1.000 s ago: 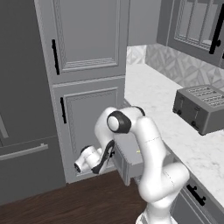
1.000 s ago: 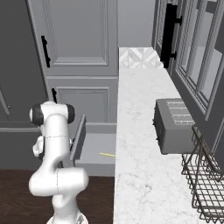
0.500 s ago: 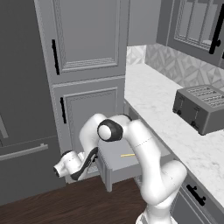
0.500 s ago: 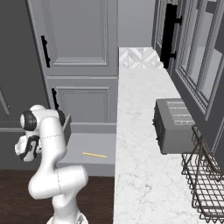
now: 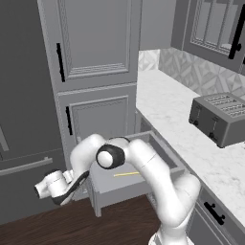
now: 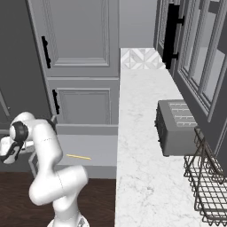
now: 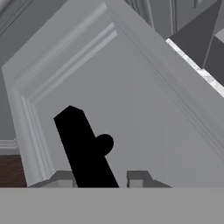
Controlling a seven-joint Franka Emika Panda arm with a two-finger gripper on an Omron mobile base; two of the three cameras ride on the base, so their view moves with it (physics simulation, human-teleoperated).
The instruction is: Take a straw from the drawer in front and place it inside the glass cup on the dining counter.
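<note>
The grey drawer (image 5: 163, 149) stands pulled far out from under the worktop, also seen as the drawer (image 6: 95, 144). The pale yellow-green straw (image 5: 126, 173) lies flat on its floor, the same straw (image 6: 78, 156) near the front. My gripper (image 5: 84, 181) is at the drawer's front panel, arm bent low to the left. In the hand view the gripper (image 7: 100, 179) straddles the short black bar handle (image 7: 85, 144), fingers open around it. The glass cup and dining counter are out of view.
A toaster (image 5: 220, 117) sits on the marble worktop (image 5: 174, 107), and a wire basket (image 6: 208, 186) stands nearer along it. Tall grey cabinet doors (image 5: 95, 43) rise behind the drawer. A dark fridge front (image 5: 21, 124) is at left, wood floor (image 5: 57, 225) below.
The drawer has slid further out, drawn by my hand moving back and left with the handle. More of the drawer floor and the straw is uncovered.
</note>
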